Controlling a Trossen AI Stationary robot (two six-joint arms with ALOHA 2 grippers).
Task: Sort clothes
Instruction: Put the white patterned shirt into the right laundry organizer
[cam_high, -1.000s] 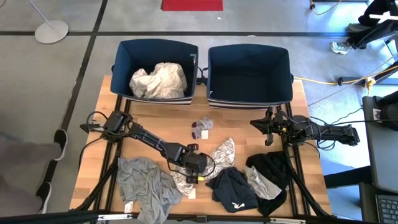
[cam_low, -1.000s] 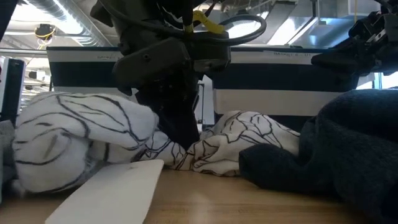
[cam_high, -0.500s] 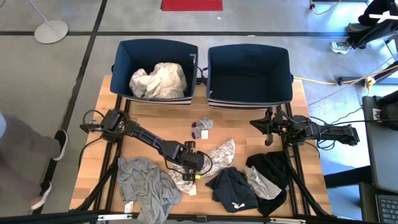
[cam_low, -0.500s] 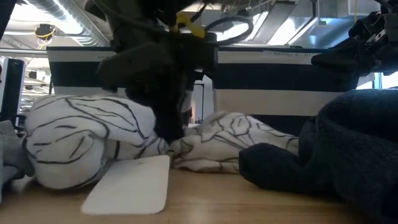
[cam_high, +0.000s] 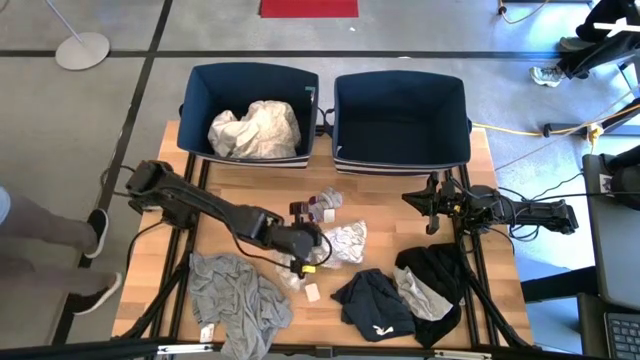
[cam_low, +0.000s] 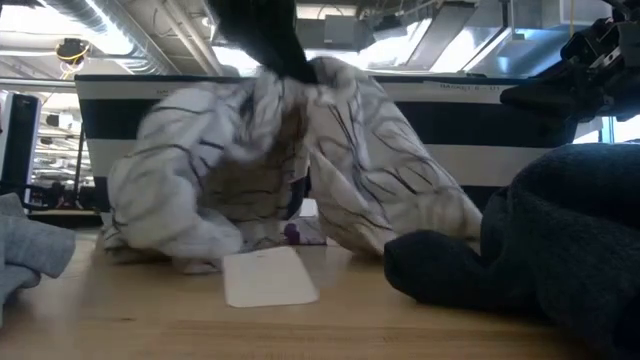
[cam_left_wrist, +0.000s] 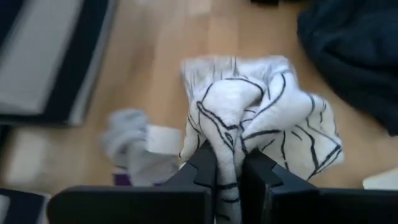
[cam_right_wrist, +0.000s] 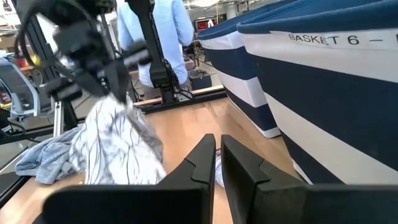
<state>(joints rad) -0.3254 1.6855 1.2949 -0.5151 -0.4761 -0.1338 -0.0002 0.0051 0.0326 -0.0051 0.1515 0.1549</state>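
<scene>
My left gripper (cam_high: 316, 243) is shut on a white garment with a dark line pattern (cam_high: 346, 242) over the table's middle. In the low view the garment (cam_low: 340, 150) hangs from the gripper like a tent. My right gripper (cam_high: 431, 204) waits shut and empty at the right, in front of the right bin. Grey socks (cam_high: 325, 203) lie near the bins. A grey garment (cam_high: 235, 295), a navy garment (cam_high: 372, 303) and a black garment (cam_high: 432, 278) lie along the near edge. A white garment (cam_high: 255, 130) lies in the left bin (cam_high: 195, 110). My left gripper pinches a gathered bunch of the patterned garment (cam_left_wrist: 227, 146) between its two fingers (cam_left_wrist: 204, 169), several layers together. The fingers come from above, pointing down. The garment hangs slack below them, and its lower folds (cam_low: 160, 240) rest on the table.
Two navy bins stand at the far edge; the right bin (cam_high: 400, 115) shows no clothes. A white card (cam_low: 268, 277) lies on the wood under the lifted garment. A person's legs (cam_high: 40, 225) show beside the table's left edge.
My left gripper has risen and gone a little toward the far edge with the patterned garment. The garment has been drawn up from a flat heap into a hanging bunch, its lower folds staying on the table. The white card has stayed on the table.
</scene>
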